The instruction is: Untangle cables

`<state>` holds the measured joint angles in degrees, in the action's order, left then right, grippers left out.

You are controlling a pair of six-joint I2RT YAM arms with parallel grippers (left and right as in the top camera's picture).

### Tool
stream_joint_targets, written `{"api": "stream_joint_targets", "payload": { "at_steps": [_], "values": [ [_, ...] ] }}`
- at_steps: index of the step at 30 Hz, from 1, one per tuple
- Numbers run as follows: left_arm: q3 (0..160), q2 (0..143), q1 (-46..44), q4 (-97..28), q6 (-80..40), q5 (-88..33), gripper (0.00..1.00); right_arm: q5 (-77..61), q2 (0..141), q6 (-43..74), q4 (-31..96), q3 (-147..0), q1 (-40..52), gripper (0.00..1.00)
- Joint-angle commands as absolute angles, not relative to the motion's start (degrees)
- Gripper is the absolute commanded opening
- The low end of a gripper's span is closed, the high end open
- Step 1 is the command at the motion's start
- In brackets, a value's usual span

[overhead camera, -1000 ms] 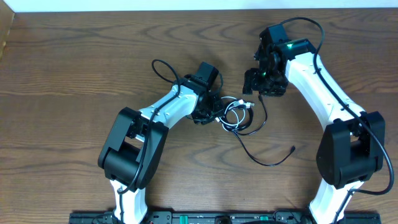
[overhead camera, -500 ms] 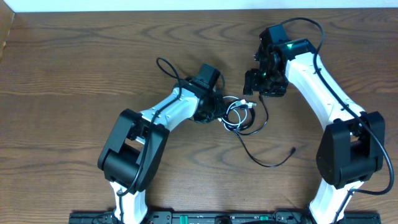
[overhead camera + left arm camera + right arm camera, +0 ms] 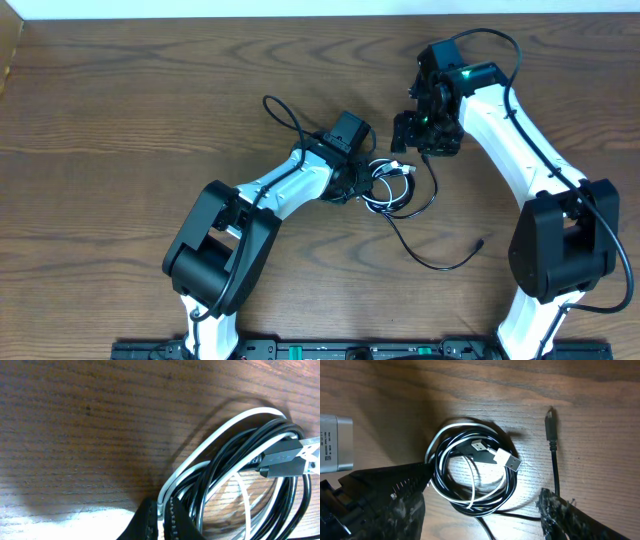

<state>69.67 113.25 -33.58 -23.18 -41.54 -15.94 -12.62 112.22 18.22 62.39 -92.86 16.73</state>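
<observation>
**Wooden desk, two robot arms, and a coil of cables not yet separated**

Brown wood-grain desk [image 3: 120,100] fills the overhead view. From the lower left, the left arm reaches toward the middle. Its left claw [image 3: 161,516] is closed tight on the white cord [image 3: 210,438] at the left edge of the bundle of cables [image 3: 388,185]. The bundle lies on the desk near the centre, between the two arms. White and black loops wind through each other, and a silver plug [image 3: 507,461] rests across the coil. Just up and to the right, the right claw [image 3: 418,140] hovers with its fingers wide apart, holding nothing. Further right, a loose tail of the black cord [image 3: 550,425] trails away over the desk to a small plug end. By the look of it, the untangling has barely begun. One grip is made and one black end lies free, but the coil itself has yet to be pulled apart.
</observation>
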Motion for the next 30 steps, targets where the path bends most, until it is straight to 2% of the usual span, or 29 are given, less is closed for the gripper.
{"api": "stream_joint_targets", "payload": {
  "at_steps": [1,9,15,21,27,30],
  "values": [
    [67.5,112.9,-32.3,-23.6,-40.6,-14.2,0.07,-14.7,110.6,13.3,62.6,-93.6,16.6,0.68],
    [67.5,102.4,-25.2,-20.8,-37.9,-30.0,0.07,-25.3,110.6,9.1,61.1,-93.6,16.6,0.70],
    [67.5,100.6,-21.0,-17.4,-35.6,-40.7,0.07,-30.4,110.6,9.1,58.6,-93.6,16.6,0.70],
    [67.5,101.2,-22.0,-18.8,-35.2,-38.0,0.08,-25.3,110.6,12.5,58.5,-93.6,16.4,0.68],
    [67.3,103.4,-26.3,-26.2,-48.0,-26.0,0.09,-19.1,110.6,17.4,58.6,-93.6,15.2,0.67],
    [67.2,104.2,-28.3,-26.1,-50.3,-25.1,0.15,-18.1,110.6,17.3,58.8,-93.6,14.6,0.67]
  ]
}}
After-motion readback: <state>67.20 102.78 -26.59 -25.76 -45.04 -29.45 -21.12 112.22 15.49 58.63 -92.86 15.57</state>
